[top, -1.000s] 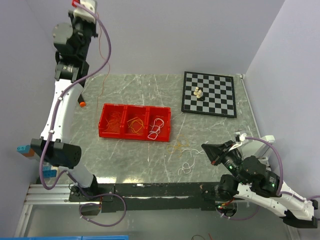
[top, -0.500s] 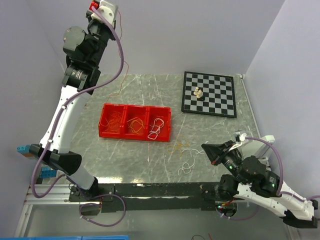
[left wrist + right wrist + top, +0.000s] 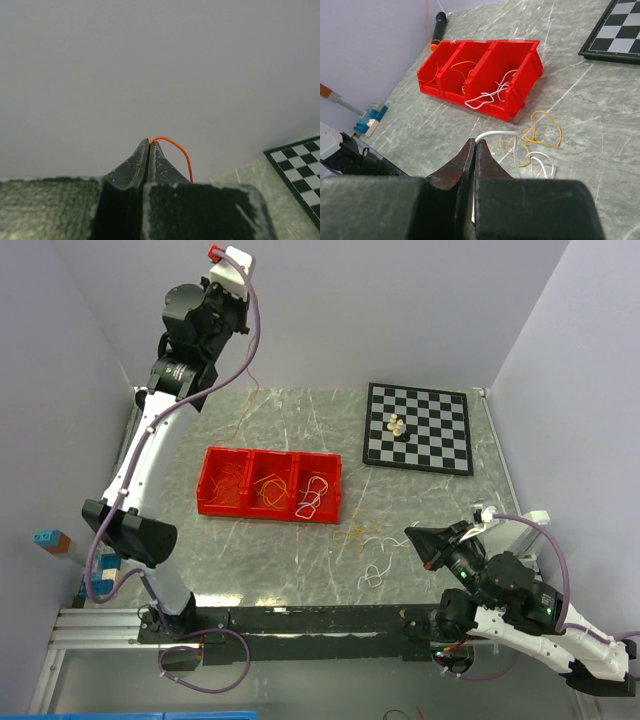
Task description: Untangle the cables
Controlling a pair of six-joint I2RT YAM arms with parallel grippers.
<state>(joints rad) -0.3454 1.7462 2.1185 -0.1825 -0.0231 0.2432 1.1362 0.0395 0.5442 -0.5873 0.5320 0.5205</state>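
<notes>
Looking down from the top camera, the grey marble table (image 3: 300,570) fills the middle of the view. The left arm (image 3: 135,455) reaches way up against the back wall, and the left gripper (image 3: 149,143) is clamped tight on a thin orange wire (image 3: 176,148). From above that wire is barely a hairline dropping toward the table's far edge, and I can't see where it ends.

The right arm (image 3: 500,585) sits low at the near right corner, with the right gripper (image 3: 474,143) pressed closed. A white cable (image 3: 496,133) starts right at its tips, but I can't tell if it's actually pinched or just lying under them.

The chessboard (image 3: 440,440) is at the far right. The red bin (image 3: 270,453) has 3 compartments: reddish wires on the left, yellow-orange in the middle, white on the right with a loop spilling over the front wall. Between the bin and the right gripper lies the loose clump of cables (image 3: 362,538), yellow and white loops overlapping, and it's hard to say which crosses which.

A black marker (image 3: 439,22) with an orange tip lies beyond the bin. A few pale chess pieces (image 3: 398,425) huddle on the board, too small to name.
</notes>
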